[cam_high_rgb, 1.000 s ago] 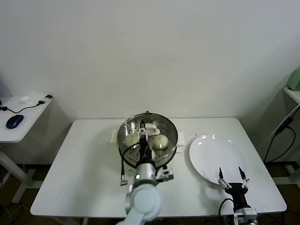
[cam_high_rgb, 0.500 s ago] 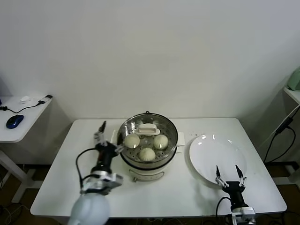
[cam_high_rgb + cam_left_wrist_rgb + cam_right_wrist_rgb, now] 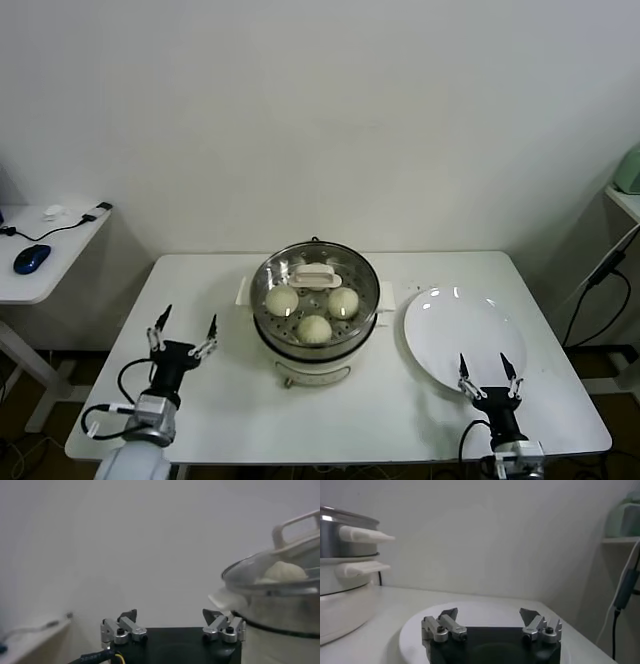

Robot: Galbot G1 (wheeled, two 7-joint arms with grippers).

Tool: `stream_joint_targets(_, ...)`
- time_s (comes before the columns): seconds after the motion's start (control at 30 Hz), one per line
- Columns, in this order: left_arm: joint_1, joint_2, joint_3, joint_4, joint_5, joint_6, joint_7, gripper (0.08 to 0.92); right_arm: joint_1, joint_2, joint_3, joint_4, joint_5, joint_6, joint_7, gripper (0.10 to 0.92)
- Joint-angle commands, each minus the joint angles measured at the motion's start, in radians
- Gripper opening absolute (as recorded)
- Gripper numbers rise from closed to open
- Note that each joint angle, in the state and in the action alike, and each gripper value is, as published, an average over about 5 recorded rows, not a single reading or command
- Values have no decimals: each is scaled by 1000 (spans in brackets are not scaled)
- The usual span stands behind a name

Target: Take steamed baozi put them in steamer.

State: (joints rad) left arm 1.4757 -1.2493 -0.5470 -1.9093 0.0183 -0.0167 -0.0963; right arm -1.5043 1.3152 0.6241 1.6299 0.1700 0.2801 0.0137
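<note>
Three domed cream baozi (image 3: pixel 314 327) (perhaps more) fill the steamer (image 3: pixel 366 303).

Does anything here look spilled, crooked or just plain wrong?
Nothing stands out. The steamer sits upright on the table under its glass lid, with three baozi showing inside. The plate lies flat and bare. Both grippers, left and right, are open and hold nothing.

Carried everything on a white rectangular table (image 3: pixel 190 410). Near its middle sat a round shiny steel steamer (image 3: pixel 315 352) on a white base, handles at the sides. Well to the right, just beside the steamer, lay a flat round white plate (image 3: pixel 462 340), bare and glossy.
</note>
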Motion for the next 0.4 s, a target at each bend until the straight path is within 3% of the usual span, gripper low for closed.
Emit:
stream_joint_targets(0.03, 47, 29, -53, 118, -292, -128, 14, 823, 1, -6, -2, 0, 24, -13, -7, 823)
stream_joint_targets(0.4, 53, 14, -45, 127, -266, -147, 27, 823, 7, -14, -10, -2, 35, -12, -8, 823)
